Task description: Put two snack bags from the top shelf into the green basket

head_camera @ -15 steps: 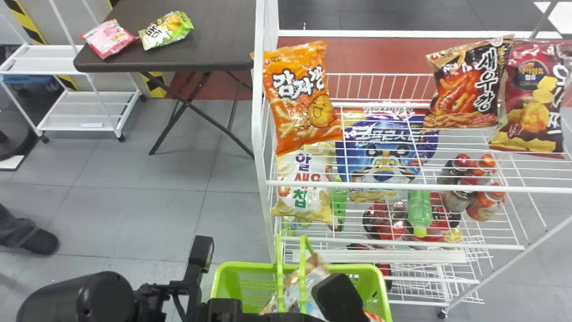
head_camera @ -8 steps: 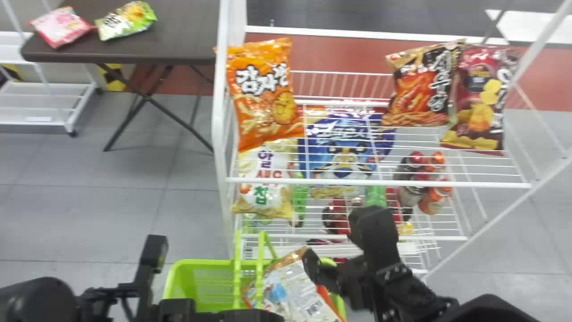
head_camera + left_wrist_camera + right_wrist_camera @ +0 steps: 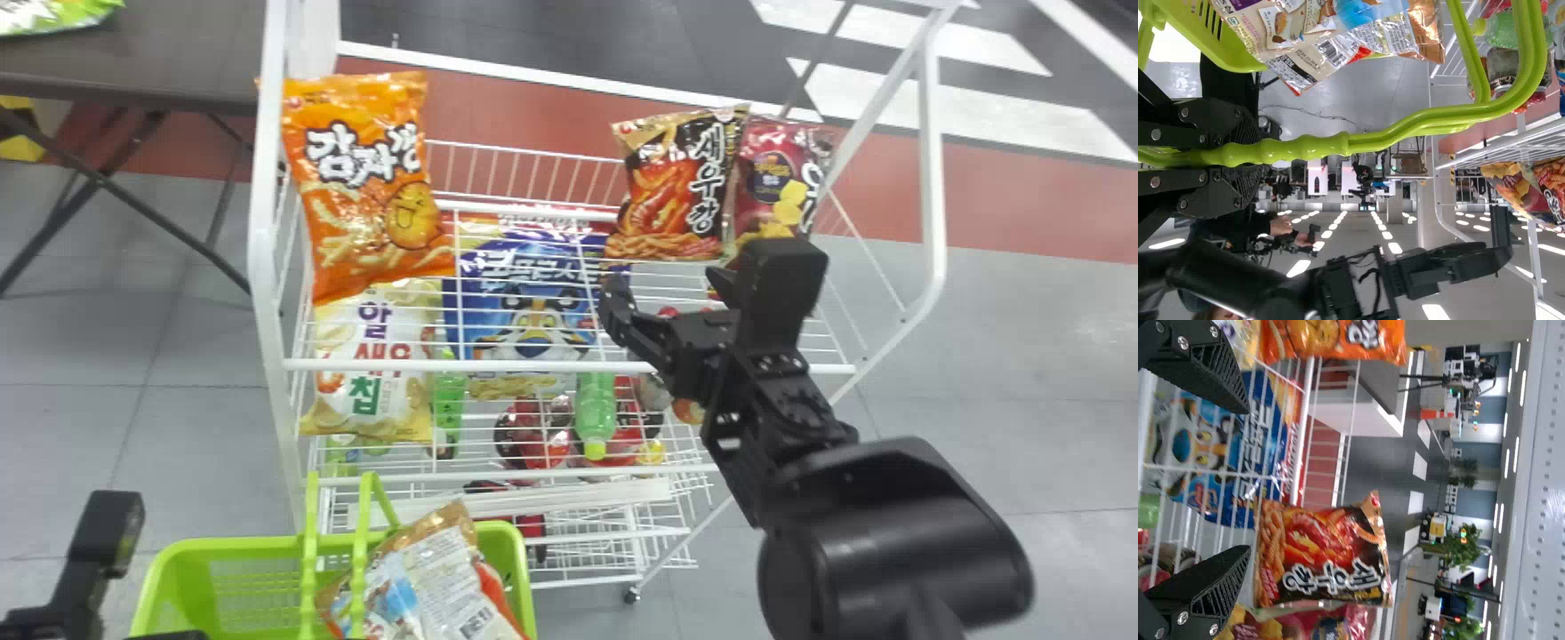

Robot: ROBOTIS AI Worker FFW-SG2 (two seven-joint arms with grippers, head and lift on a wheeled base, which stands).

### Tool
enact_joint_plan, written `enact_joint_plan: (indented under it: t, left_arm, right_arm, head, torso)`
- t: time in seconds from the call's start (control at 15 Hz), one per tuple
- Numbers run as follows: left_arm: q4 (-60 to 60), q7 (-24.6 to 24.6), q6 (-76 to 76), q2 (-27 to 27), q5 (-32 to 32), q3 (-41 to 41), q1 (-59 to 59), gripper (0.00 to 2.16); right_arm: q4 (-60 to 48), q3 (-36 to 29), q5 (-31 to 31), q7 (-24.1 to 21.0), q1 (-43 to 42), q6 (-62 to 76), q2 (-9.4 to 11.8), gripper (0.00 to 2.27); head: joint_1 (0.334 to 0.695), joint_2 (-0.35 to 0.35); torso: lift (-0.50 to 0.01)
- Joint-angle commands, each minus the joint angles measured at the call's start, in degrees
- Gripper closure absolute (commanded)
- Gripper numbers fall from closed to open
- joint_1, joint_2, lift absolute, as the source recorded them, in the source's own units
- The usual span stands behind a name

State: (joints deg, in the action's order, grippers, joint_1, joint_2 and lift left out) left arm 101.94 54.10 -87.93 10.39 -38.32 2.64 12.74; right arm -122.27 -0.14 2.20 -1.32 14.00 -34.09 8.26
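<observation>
The left gripper (image 3: 1258,152) grasps the green basket's handle (image 3: 1311,148), so the basket (image 3: 222,544) sits upright just before the near edge of the rack, towards its left corner; held there, it probably leaves a short carry down from the top shelf (image 3: 498,365) and frees the right arm for picking. A bag (image 3: 436,578) is already in the basket, tilted, its printed back turned up; whether it counts towards the two I cannot tell. The right gripper (image 3: 1248,480) is empty, its fingers spread wide before the black bag (image 3: 676,191), which seems the likeliest one to be taken. That bag is on the top shelf, towards the right end, with the red bag (image 3: 778,178) close against its right side; the orange bag (image 3: 364,178) is at the left end, well apart. The black bag looks propped up, face to the robot, presumably so its front can be seen. Its foot is nearer the shelf's front edge and its top seal points up and towards the back edge; the long axis runs from foot to seal, leaning slightly right in the head view. The spread fingers are still just short of its foot, but closing across its width looks workable, though the soft pack may crumple, and the right-hand finger could catch the red bag.
</observation>
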Motion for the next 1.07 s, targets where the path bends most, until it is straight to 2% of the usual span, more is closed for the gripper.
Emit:
enact_joint_plan:
  t: [0.0,0.07,0.2,0.53,1.0]
  left_arm:
    - [0.6,-0.1,-0.6,0.2,0.0,0.0,0.1,2.15]
    - [0.8,-0.2,-1.0,0.5,0.0,0.0,0.1,2.15]
    - [1.1,-0.2,-1.7,0.7,-0.1,0.1,0.0,2.15]
    - [1.3,-0.4,-2.1,0.8,-0.1,0.2,0.0,2.15]
    - [1.0,-0.4,-2.1,1.1,0.0,0.2,-0.7,2.15]
  right_arm:
    - [7.5,-1.7,0.9,-0.1,-5.2,3.9,0.0,0.06]
    - [10.9,-3.3,2.1,0.4,-7.2,6.4,0.0,0.05]
    - [17.4,-5.8,3.1,5.4,-10.6,13.9,0.0,0.05]
    - [29.9,-7.2,2.3,5.2,-20.6,14.1,0.0,0.06]
    - [51.2,-5.9,-0.6,6.3,-34.6,15.3,2.0,0.06]
  head:
    - [0.695,-0.317]
    - [0.695,-0.329]
    - [0.695,-0.340]
    - [0.695,-0.350]
    - [0.695,-0.350]
  torso:
    - [-0.001]
    - [-0.001]
    - [-0.001]
    - [-0.001]
    - [-0.001]
